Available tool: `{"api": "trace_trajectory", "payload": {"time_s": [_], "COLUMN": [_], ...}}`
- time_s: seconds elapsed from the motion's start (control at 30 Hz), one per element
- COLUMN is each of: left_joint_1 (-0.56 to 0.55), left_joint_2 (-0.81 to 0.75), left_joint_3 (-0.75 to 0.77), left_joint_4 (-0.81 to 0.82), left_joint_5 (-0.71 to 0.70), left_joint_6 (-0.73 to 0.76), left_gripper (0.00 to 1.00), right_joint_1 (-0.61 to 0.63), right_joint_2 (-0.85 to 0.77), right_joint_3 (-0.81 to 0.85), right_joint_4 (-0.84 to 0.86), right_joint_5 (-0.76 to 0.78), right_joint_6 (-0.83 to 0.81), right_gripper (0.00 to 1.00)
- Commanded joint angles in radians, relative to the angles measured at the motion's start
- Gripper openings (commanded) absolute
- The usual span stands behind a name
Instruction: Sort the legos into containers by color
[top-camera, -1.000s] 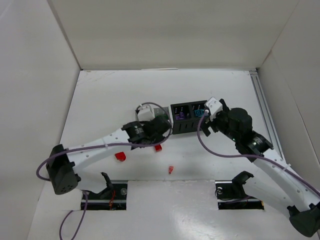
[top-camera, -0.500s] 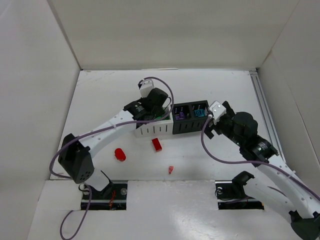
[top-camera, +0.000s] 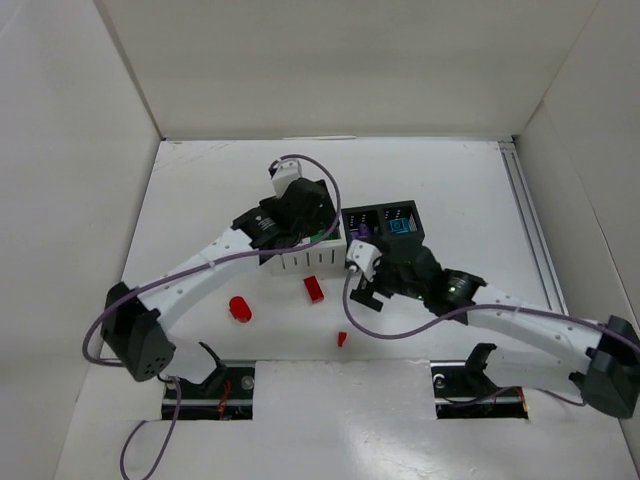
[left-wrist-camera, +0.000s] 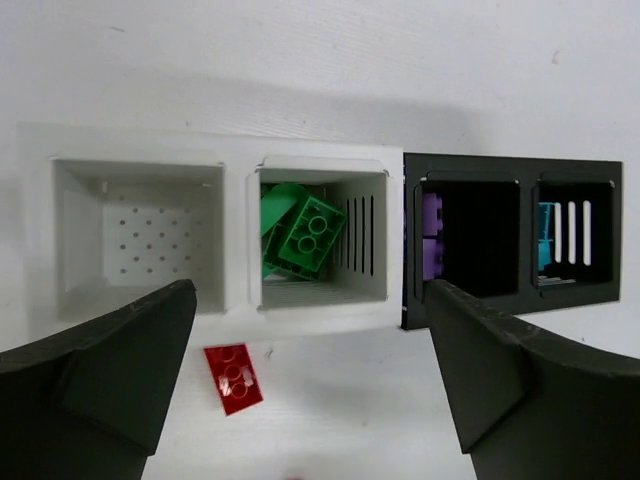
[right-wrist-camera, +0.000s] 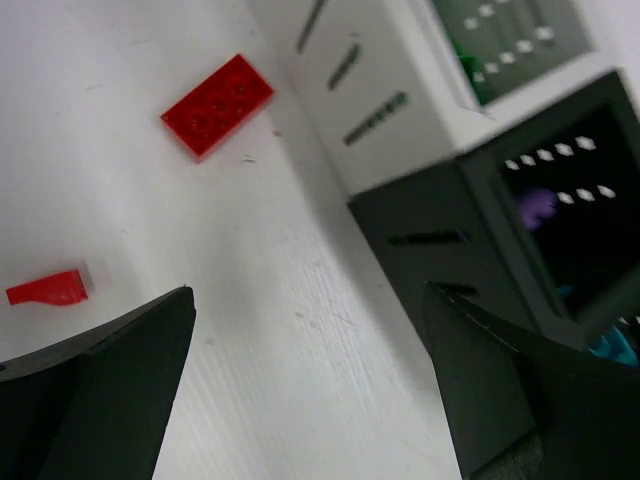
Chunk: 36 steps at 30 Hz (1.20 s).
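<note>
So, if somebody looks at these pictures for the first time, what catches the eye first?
The row of four joined bins at mid-table, two white and two black: green bricks lie in the second white one, purple pieces and teal pieces show in the black ones, and the leftmost white bin is empty. Three red pieces lie loose on the table in front of it: a flat brick, a round piece and a small piece.

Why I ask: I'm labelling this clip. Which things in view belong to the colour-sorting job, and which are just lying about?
Part of the job:
- joined bins
- green bricks, purple pieces and teal piece, already binned
- red flat brick, red round piece and small red piece, still loose
- left gripper and right gripper, both open

Not part of it:
- purple cable
- side rail
</note>
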Motion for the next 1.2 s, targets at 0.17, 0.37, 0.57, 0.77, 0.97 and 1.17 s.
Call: {"api": "trace_trajectory", "payload": {"time_s": [0.17, 0.37, 0.57, 0.77, 0.97, 1.17], "left_joint_1": [-0.001, -0.001, -0.001, -0.001, -0.001, -0.001], "left_joint_2": [-0.410, -0.555, -0.598, -0.607, -0.627, -0.676], "left_joint_3": [-0.233, -0.348, -0.338, -0.318, -0.330, -0.339], "left_joint_4": [-0.080, -0.126, -0.189, -0.221, -0.241, -0.292], "left_joint_5": [-0.064, -0.083, -0.096, -0.109, -0.109, -0.109], "left_joint_6": [-0.111, -0.163, -0.183, -0.183, -0.197, -0.232], "left_gripper": [0.99, 0.99, 0.99, 0.99, 0.99, 0.99], "right_joint_1": [0.195, 0.205, 0.205, 0.205, 0.205, 0.215], "right_joint_2": [0.413, 0.582, 0.642, 0.676, 0.723, 0.743], "right_joint_3": [0.178, 0.245, 0.288, 0.286, 0.253, 0.262], "right_joint_4": [0.171, 0.243, 0.243, 0.243, 0.273, 0.273], "right_joint_5": [0.169, 0.169, 0.221, 0.233, 0.221, 0.212], "right_joint_6": [0.014, 0.081, 0.170, 0.372, 0.527, 0.558], "right_gripper": [0.99, 0.99, 0.98, 0.96, 0.81, 0.56]}}
